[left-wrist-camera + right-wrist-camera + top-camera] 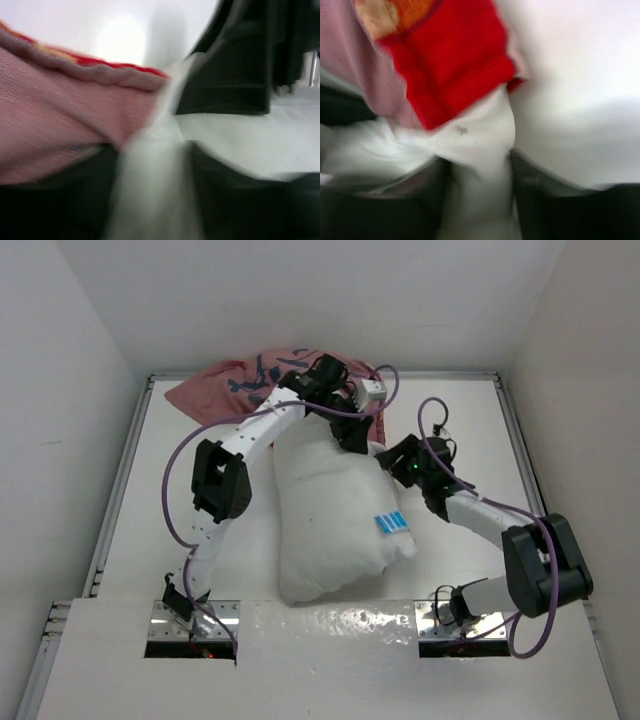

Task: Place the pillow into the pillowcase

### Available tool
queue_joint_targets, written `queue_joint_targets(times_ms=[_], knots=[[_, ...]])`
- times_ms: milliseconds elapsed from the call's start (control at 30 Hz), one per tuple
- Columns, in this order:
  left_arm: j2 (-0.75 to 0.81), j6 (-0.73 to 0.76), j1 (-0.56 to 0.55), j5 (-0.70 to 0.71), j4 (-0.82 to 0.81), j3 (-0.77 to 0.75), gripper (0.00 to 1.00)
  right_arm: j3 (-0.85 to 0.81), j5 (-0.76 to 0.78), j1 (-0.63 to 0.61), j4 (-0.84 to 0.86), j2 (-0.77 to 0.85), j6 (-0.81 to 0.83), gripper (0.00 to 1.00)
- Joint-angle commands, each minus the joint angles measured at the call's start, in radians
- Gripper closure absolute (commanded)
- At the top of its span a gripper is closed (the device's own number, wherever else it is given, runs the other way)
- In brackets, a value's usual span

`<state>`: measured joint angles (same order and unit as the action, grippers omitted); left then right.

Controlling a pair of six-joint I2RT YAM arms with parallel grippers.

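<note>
The top external camera looked down from high behind the near edge of the tabletop [150,500], taking in the whole surface to its far edge. Both wrist cameras sat pressed close to cloth, blurred, facing the spot near the far edge where the pillow [335,525] met the pillowcase [225,385]. All three views shared that spot.

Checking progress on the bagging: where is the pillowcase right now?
In the top view the pillowcase lies bunched at the far edge of the table, left of centre, against the far end of the pillow.
</note>
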<state>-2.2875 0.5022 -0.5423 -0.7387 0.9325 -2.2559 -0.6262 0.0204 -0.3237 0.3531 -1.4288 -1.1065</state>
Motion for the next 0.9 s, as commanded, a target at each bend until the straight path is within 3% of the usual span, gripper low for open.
queue_joint_targets(times_ms=[0,33,67,133,200,233,267,333,367,400,433,467,500,667,867], knots=[[0.059,0.022,-0.010,0.039,0.117,-0.027,0.33,0.034,-0.007,0.067,-0.113,0.118,0.075,0.45],[0.060,0.018,-0.007,0.048,0.117,-0.065,0.29,0.022,0.004,0.075,-0.164,0.134,0.115,0.30],[0.065,0.006,-0.004,0.056,0.117,-0.083,0.24,-0.007,0.050,0.081,-0.274,0.149,0.194,0.25],[0.100,-0.028,0.022,0.055,0.089,-0.116,0.22,-0.044,0.065,0.100,-0.362,0.174,0.334,0.17],[0.164,-0.053,0.069,0.033,0.049,-0.090,0.21,-0.131,0.063,0.116,-0.429,0.165,0.416,0.18],[0.186,-0.077,0.087,0.035,-0.001,-0.073,0.16,-0.163,0.052,0.124,-0.490,0.157,0.475,0.25],[0.209,-0.083,0.105,0.042,-0.026,-0.053,0.27,-0.226,0.017,0.132,-0.514,0.148,0.500,0.33],[0.258,-0.071,0.149,0.126,-0.082,0.008,0.50,-0.288,-0.008,0.143,-0.577,0.127,0.555,0.59],[0.266,-0.057,0.160,0.177,-0.092,0.022,0.75,-0.315,-0.016,0.141,-0.586,0.123,0.572,0.83],[0.263,-0.044,0.179,0.282,-0.099,0.047,0.83,-0.363,-0.054,0.143,-0.588,0.120,0.585,0.86],[0.258,-0.019,0.186,0.332,-0.113,0.061,0.88,-0.384,-0.063,0.143,-0.591,0.114,0.596,0.84],[0.247,-0.001,0.192,0.413,-0.116,0.073,0.88,-0.427,-0.085,0.140,-0.591,0.110,0.594,0.73],[0.215,0.025,0.200,0.448,-0.119,0.082,0.88,-0.452,-0.094,0.135,-0.594,0.104,0.596,0.68],[0.094,0.029,0.200,0.552,-0.158,0.055,0.81,-0.644,-0.071,-0.001,-0.657,0.004,0.658,0.39],[0.034,0.030,0.200,0.602,-0.244,0.045,0.77,-0.705,-0.117,-0.075,-0.615,-0.065,0.629,0.35]])
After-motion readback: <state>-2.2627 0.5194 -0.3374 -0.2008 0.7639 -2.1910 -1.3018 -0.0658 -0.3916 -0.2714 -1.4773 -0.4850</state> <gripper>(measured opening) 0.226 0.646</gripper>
